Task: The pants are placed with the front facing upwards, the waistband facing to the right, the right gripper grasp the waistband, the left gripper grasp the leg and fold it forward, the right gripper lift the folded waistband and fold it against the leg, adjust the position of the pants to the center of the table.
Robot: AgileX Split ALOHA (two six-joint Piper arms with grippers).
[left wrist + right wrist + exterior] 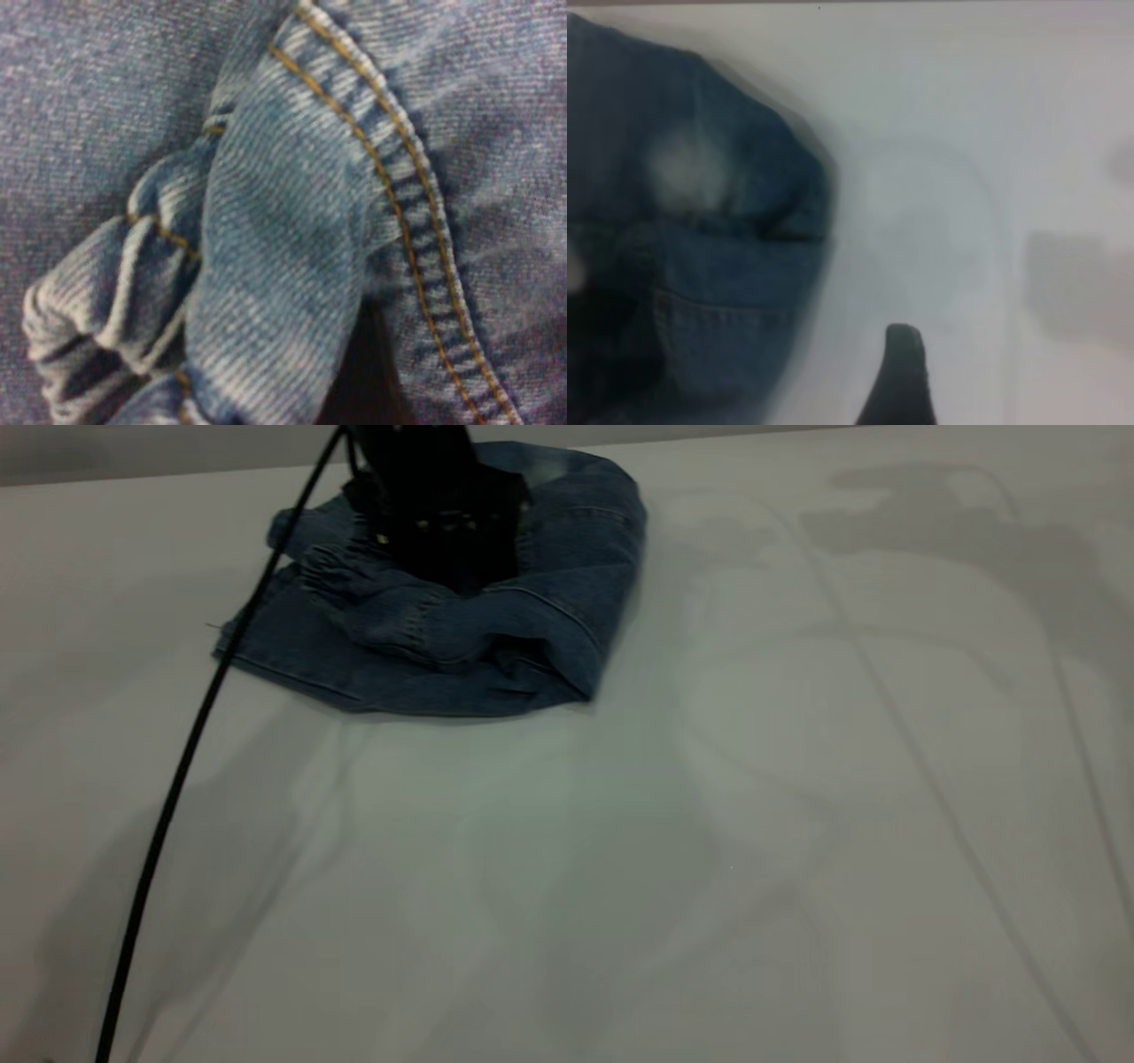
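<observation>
The blue denim pants point(532, 620) lie bunched in a folded heap at the far left of the white table point(620, 868). The ruched waistband point(354, 584) is crumpled on top. My left gripper point(454, 577) presses straight down into the heap and denim puckers up around it. Its wrist view is filled by close denim point(283, 248) with tan stitching, and the jaws are buried in it. My right gripper point(957, 398) is outside the exterior view. It hovers over bare table point(966, 133) beside the pants point(700, 221), with one black fingertip point(904, 372) showing and nothing against it.
A thin black cable point(177, 779) slants from the left gripper down to the front left corner of the exterior view. The table's far edge point(133, 474) runs just behind the pants. Arm shadows point(939, 522) fall on the table at the far right.
</observation>
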